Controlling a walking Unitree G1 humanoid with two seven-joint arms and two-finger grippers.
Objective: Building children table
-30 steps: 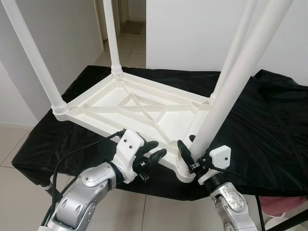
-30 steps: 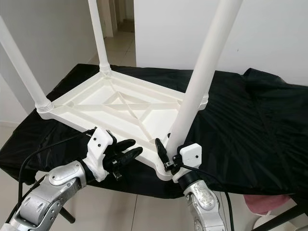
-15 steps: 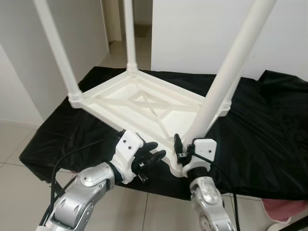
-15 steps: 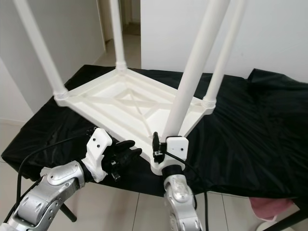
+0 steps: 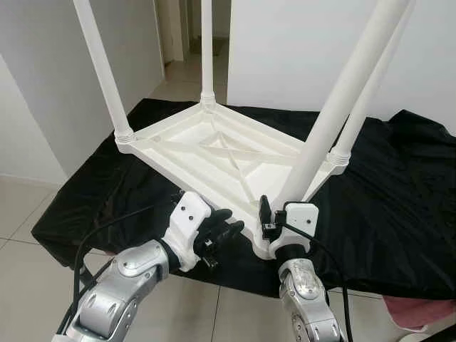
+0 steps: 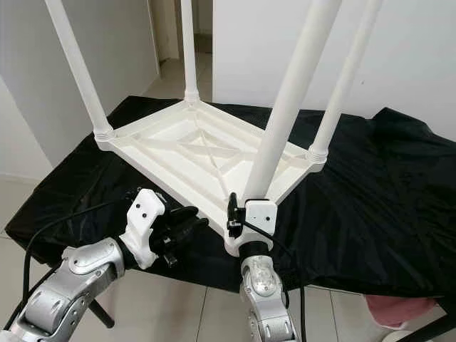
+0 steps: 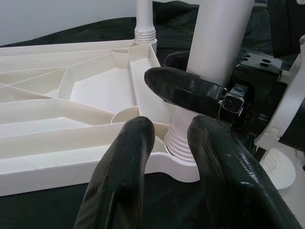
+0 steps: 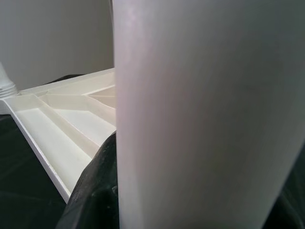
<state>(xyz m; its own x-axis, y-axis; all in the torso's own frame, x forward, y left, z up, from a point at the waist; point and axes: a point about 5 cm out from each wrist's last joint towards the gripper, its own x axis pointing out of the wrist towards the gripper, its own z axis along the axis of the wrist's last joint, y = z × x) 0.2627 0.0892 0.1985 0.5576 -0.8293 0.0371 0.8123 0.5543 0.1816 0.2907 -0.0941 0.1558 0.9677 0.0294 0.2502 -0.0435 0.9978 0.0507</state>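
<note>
A white plastic children's table point(image 5: 214, 153) lies upside down on a black cloth point(image 5: 399, 206), with its legs pointing up. My right gripper point(image 5: 279, 214) is shut on the near leg point(image 5: 335, 114), just above the leg's ribbed socket point(image 7: 183, 143) at the table's front corner. In the left wrist view one black finger point(image 7: 186, 90) of the right gripper wraps that leg. The same leg point(image 8: 205, 114) looms close in the right wrist view. My left gripper point(image 5: 229, 229) sits open at the table's front rim, left of that socket, with nothing between its fingers point(image 7: 126, 157).
The black cloth covers a low stand, with its front edge just below my grippers. White walls stand behind and to the left, and an open doorway point(image 5: 187, 35) lies at the back. A tiled floor point(image 5: 21, 206) surrounds the stand. Something pink point(image 5: 420, 313) lies at the lower right.
The whole view has shifted, so the camera moved. My right wrist has swung leftwards around the base of the near leg. My left gripper stays by the front rim.
</note>
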